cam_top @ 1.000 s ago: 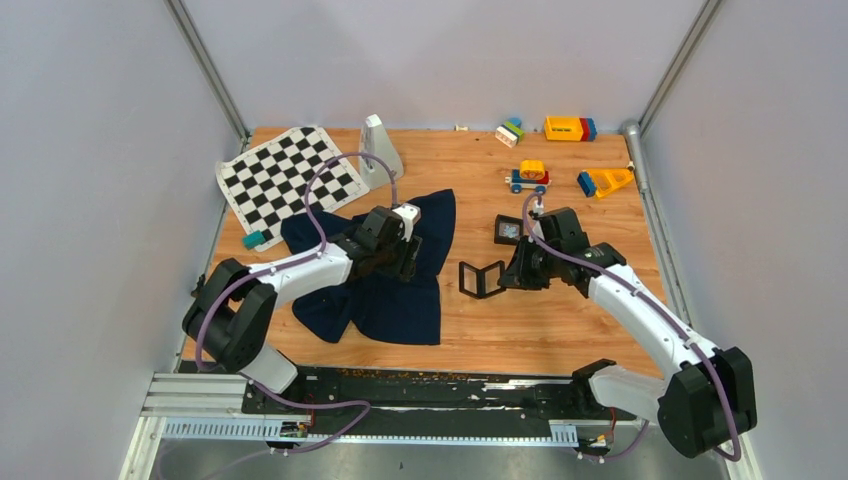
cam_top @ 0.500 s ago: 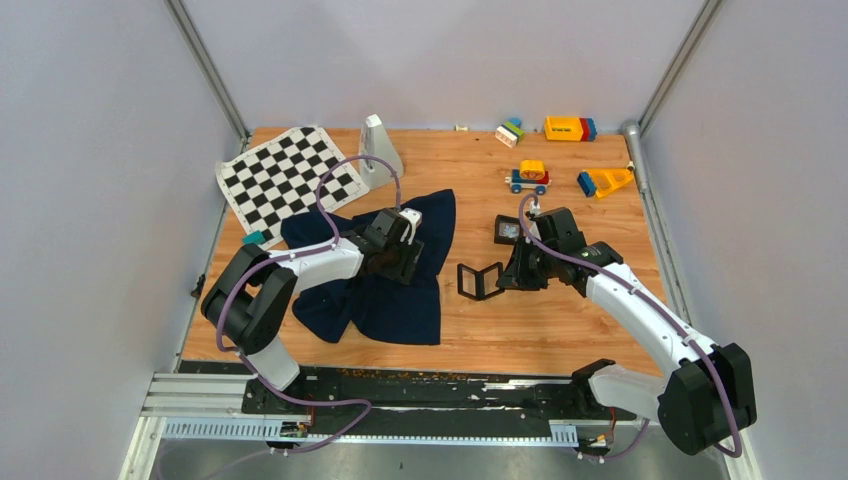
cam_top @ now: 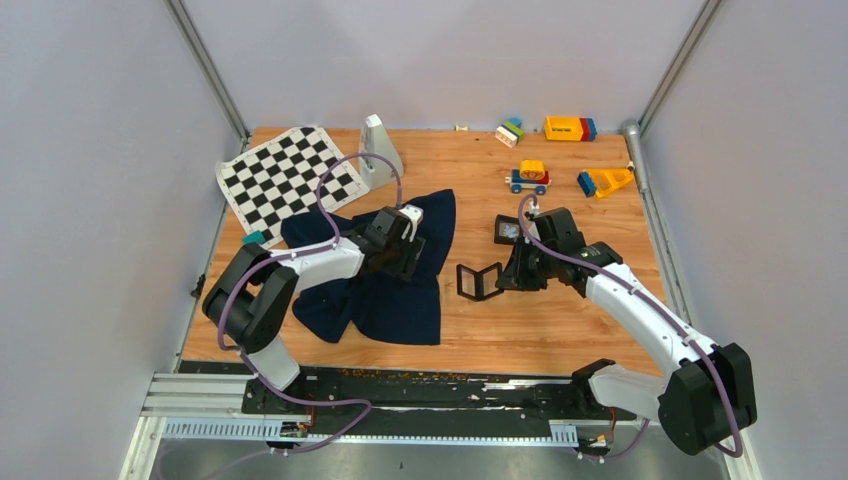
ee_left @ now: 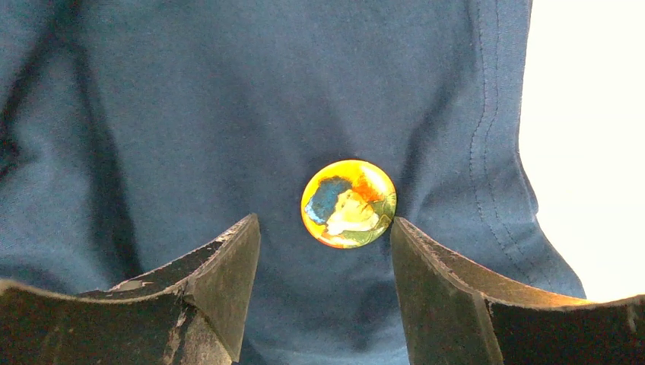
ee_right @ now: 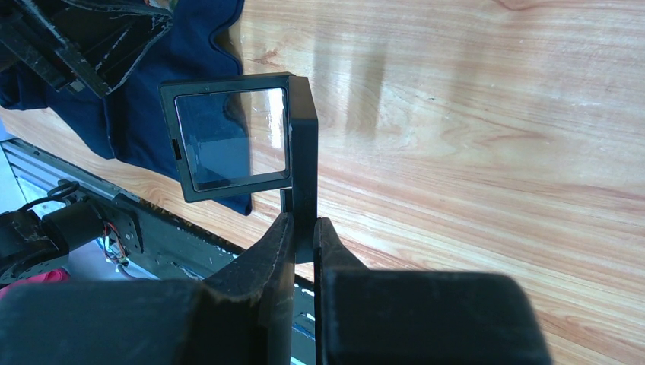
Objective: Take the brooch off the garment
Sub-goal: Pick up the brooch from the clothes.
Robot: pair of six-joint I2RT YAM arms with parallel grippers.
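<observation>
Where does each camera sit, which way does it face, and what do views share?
Top external: high behind the bases, looking down on the wooden table and dark navy cloth garment; both white arms show.
Left wrist: faces the garment's round yellow-orange brooch; open left fingers show.
Right wrist: looks along the table; right fingers grip a black square clear-windowed frame.
Shared: the garment, in all three.

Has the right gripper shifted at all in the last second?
No. In the top view the right gripper, shut on the black frame, sits at the same spot relative to the toy car as a second ago.
</observation>
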